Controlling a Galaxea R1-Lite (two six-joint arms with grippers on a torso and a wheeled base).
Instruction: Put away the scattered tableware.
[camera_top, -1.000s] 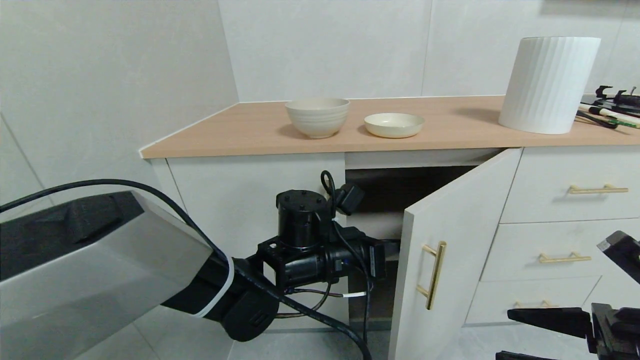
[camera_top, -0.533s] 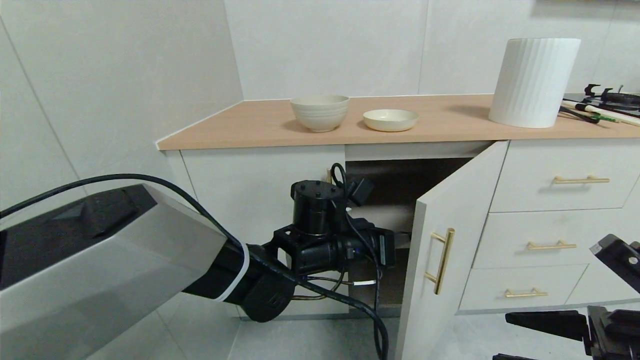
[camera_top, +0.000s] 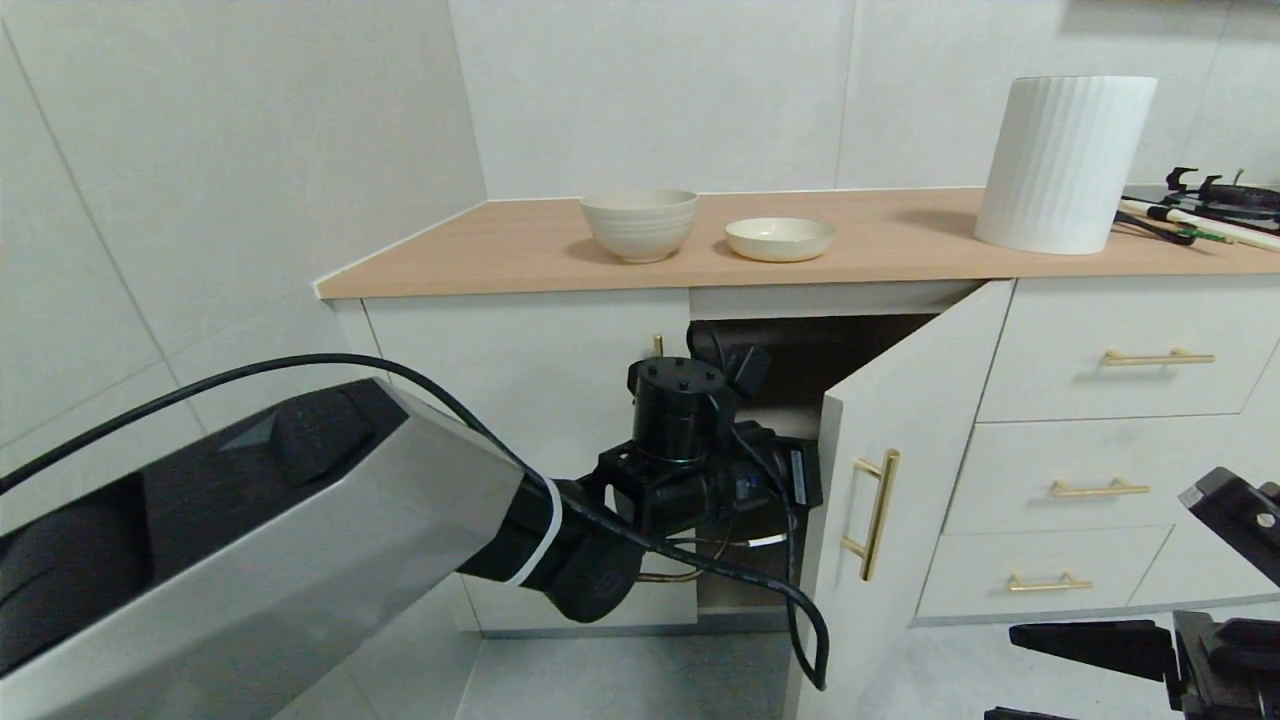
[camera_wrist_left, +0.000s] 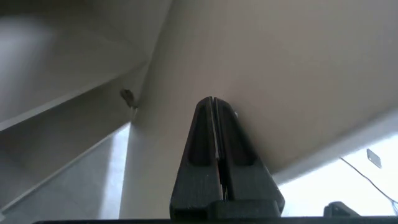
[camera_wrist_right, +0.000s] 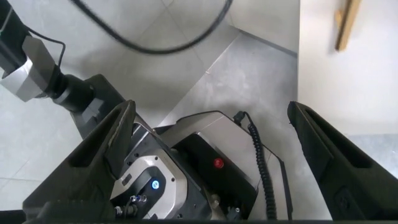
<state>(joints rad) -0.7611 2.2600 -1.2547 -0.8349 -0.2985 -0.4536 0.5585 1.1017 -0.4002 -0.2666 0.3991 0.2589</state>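
On the wooden countertop (camera_top: 480, 265) stand a ribbed cream bowl (camera_top: 640, 225) and, to its right, a shallow cream dish (camera_top: 780, 239). Below them a cabinet door (camera_top: 900, 500) with a gold handle hangs open. My left arm's wrist (camera_top: 700, 470) sits at the dark cabinet opening, beside the door's edge. In the left wrist view my left gripper (camera_wrist_left: 212, 102) is shut and holds nothing, its tips close to a pale panel. My right gripper (camera_wrist_right: 211, 124) hangs low at the right, open and empty, pointing at the floor.
A tall white ribbed container (camera_top: 1065, 165) stands at the right of the counter, with dark utensils (camera_top: 1200, 215) beyond it. Drawers (camera_top: 1100, 400) with gold handles fill the right side. A tiled wall (camera_top: 200, 200) closes off the left.
The head camera shifted at first. My left arm has since moved to the right, closer to the cabinet opening. Bowl, dish and door keep their places.
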